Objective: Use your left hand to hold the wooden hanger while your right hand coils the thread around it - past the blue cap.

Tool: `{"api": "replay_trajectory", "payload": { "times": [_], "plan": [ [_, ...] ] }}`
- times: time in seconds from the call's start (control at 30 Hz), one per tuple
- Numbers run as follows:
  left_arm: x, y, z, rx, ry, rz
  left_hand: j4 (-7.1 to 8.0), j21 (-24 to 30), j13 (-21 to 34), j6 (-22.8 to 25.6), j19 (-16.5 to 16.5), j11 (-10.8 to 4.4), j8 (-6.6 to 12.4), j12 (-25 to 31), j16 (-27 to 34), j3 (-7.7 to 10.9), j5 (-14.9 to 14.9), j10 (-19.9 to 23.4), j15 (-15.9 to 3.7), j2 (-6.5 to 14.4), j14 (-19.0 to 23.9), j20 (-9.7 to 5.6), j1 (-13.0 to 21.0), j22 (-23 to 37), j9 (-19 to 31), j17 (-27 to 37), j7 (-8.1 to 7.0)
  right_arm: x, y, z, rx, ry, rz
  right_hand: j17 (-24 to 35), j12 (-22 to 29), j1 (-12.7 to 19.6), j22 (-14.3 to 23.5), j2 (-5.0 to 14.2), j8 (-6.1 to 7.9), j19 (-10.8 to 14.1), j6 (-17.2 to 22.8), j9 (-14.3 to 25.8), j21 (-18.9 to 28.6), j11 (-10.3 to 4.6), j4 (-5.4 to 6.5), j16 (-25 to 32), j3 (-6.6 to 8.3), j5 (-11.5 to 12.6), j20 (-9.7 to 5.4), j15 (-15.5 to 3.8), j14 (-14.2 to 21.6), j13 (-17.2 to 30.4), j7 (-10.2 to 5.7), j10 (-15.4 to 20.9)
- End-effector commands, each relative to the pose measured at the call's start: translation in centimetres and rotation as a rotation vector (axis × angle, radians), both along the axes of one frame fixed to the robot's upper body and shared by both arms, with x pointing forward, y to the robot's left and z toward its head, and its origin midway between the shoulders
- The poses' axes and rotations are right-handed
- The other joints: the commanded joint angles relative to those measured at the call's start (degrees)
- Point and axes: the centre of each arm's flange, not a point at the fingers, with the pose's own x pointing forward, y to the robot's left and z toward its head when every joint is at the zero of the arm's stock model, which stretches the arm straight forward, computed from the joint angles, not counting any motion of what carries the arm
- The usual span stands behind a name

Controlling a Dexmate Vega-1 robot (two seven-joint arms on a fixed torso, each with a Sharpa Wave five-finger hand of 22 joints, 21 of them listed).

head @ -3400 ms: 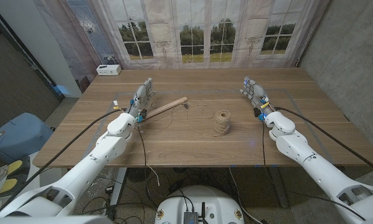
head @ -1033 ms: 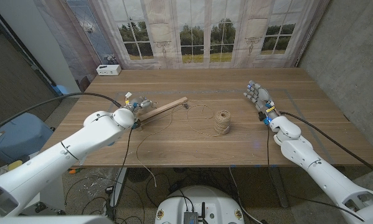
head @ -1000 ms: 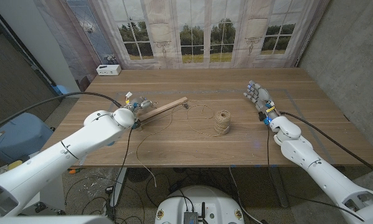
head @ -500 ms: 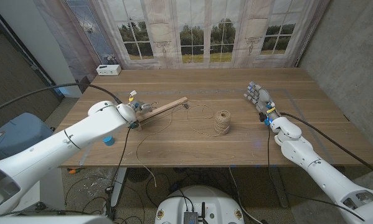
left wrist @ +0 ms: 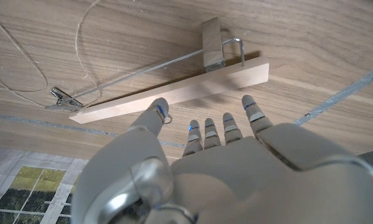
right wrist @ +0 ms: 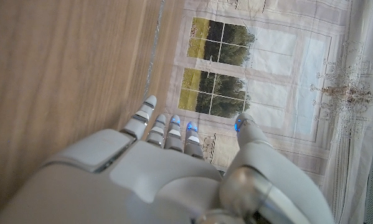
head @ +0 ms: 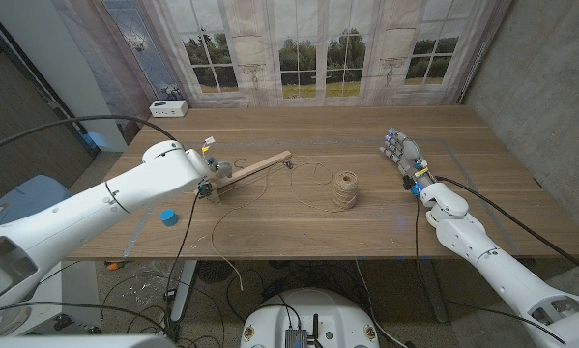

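Left hand (head: 215, 175) is hovering at the near end of the hanger (head: 255, 169), fingers spread apart and holding nothing. In the left wrist view the left hand (left wrist: 205, 168) is reaching with its fingertips (left wrist: 250, 107) pointing at the wooden bar of the hanger (left wrist: 174, 93), just beside it; contact is too hard to tell. The hanger is lying flat on the table (head: 270, 227), running diagonally from the left hand up toward the table's middle, with its metal wire and clips (left wrist: 58, 96) showing alongside the bar.

Thread (head: 313, 184) is lying in loose loops on the table between the hanger's far end and the spool (head: 345, 189), which is standing upright near the table's middle. Blue cap (head: 167, 217) is sitting on the table near the front left edge, apart from the hanger.

Right hand (head: 405, 155) is staying out on the right side of the table, well apart from the spool, fingers extended and apart, gripping nothing. In the right wrist view the right hand (right wrist: 167, 174) is showing straight fingers over bare wood.

A white box (head: 168, 108) is sitting at the far left corner.
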Motion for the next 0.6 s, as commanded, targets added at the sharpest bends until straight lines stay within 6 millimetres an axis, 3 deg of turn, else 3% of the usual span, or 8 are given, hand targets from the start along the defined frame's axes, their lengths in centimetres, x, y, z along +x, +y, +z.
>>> {"api": "replay_trajectory", "payload": {
  "times": [0.03,0.6],
  "plan": [
    [0.5,0.4,0.8,0.059,0.068,0.039,-0.18,0.05,0.26,0.78,0.31,0.26,0.22,0.66,0.40,-0.03,-0.03,0.74,0.15,-0.22,1.01,0.06,0.94,0.23,0.30,0.14,0.04,0.2,0.0,-0.2,0.009,0.009,-0.006,0.16,0.52,0.28,0.22,0.21,0.37,0.17,0.45,0.33,0.24,0.03,-0.32,0.39,0.13,0.00,0.19,0.01,0.54,0.32,0.12,0.41],
    [1.7,-0.3,1.6,0.198,0.095,0.109,-0.79,1.15,0.45,4.61,4.09,-0.07,0.60,1.50,1.89,0.27,-0.04,5.06,-1.59,0.41,6.66,1.15,4.69,0.28,0.44,0.46,0.35,0.3,0.0,-0.4,0.020,0.015,-0.013,0.22,0.62,0.11,0.23,0.25,0.37,0.28,0.63,0.33,0.27,0.29,-0.22,0.45,0.09,-0.01,0.12,0.03,0.83,0.34,0.15,0.95]
  ]
}}
